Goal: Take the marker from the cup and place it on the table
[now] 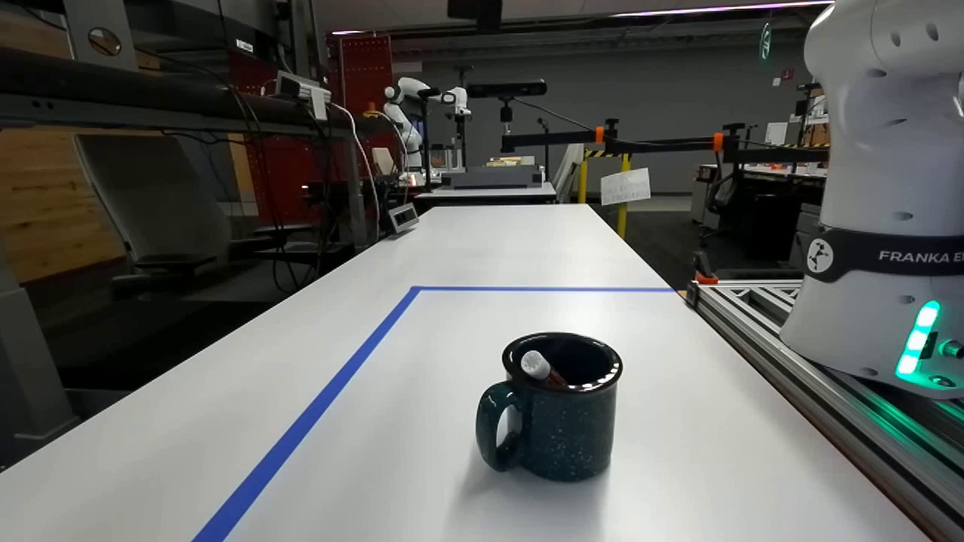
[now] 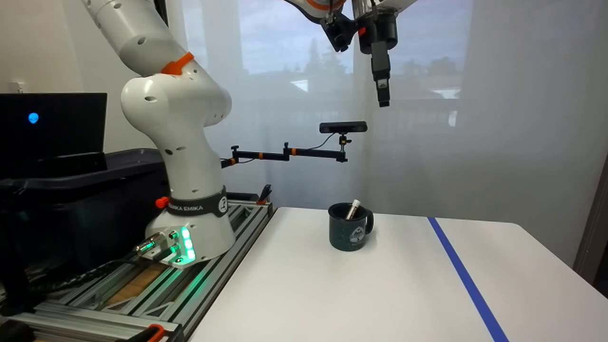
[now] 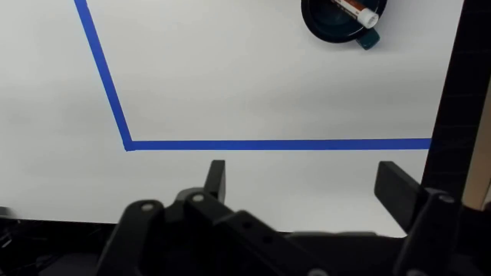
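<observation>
- Marker point(image 3: 355, 9): inside the cup point(image 2: 341, 232), tilted, white end up and leaning to the handle side, reddish-brown section below it.
- Cup: upright on the table point(image 2: 304, 304), near its far edge in an exterior view; speckled, dark, handle point(image 1: 486, 421) pointing away from the rail-side edge.
- Blue tape point(image 3: 282, 145): 2 strips meet at a corner. Cup is inside them, between tape and the rail-side edge.
- Fingers point(image 3: 395, 189): spread wide, table surface showing in the gap, tips well apart from cup and marker.
- Gripper point(image 2: 384, 101): points down, hangs high above the table. In the wrist view it overlies the area between tape and the table's lower edge; cup is nearer the right edge there, cut off at the top.
- Arm point(image 2: 166, 109): mounted on the metal rail point(image 1: 825, 399) along the table's long edge, green light point(image 1: 916, 342) on.
- Dark laptop point(image 2: 52, 126) on a black bin point(image 2: 85, 213), across the arm from the table.
- Camera point(image 2: 343, 127) on a jointed mount point(image 2: 316, 153) shows above the far edge.
</observation>
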You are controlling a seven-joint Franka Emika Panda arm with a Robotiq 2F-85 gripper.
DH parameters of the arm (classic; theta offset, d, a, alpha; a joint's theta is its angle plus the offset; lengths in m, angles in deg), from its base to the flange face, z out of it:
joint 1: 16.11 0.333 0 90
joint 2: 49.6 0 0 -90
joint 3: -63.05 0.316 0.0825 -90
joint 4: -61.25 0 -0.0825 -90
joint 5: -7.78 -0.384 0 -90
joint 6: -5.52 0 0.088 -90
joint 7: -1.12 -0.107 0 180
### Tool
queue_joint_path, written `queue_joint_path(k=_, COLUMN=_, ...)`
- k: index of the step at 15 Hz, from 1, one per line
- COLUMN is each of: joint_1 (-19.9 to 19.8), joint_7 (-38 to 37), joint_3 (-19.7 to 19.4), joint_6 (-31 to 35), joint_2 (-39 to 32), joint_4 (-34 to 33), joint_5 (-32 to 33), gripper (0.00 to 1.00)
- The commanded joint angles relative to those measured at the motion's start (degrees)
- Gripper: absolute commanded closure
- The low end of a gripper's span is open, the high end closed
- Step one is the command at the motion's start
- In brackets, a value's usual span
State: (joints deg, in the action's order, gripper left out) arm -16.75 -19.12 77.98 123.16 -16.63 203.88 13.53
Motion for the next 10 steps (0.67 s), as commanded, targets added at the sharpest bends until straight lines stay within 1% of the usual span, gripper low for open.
queue_joint_path(k=1, joint_1=1.6, joint_7=2.7, joint_3=-3.0, joint_6=0.1, joint_2=-3.7, joint_4=-0.7, joint_5=-1.4, gripper=0.00)
queue_joint_path(k=2, joint_1=3.5, joint_7=7.3, joint_3=-5.4, joint_6=2.4, joint_2=-5.3, joint_4=0.1, joint_5=-4.4, gripper=0.00)
queue_joint_path(k=5, joint_1=6.2, joint_7=15.6, joint_3=-7.9, joint_6=7.0, joint_2=-8.6, joint_4=2.2, joint_5=-7.7, gripper=0.00)
queue_joint_path(k=8, joint_1=9.5, joint_7=24.4, joint_3=-9.4, joint_6=10.3, joint_2=-11.3, joint_4=4.9, joint_5=-12.1, gripper=0.00)
queue_joint_path(k=10, joint_1=12.2, joint_7=30.0, joint_3=-10.1, joint_6=12.2, joint_2=-12.2, joint_4=7.2, joint_5=-17.1, gripper=0.00)
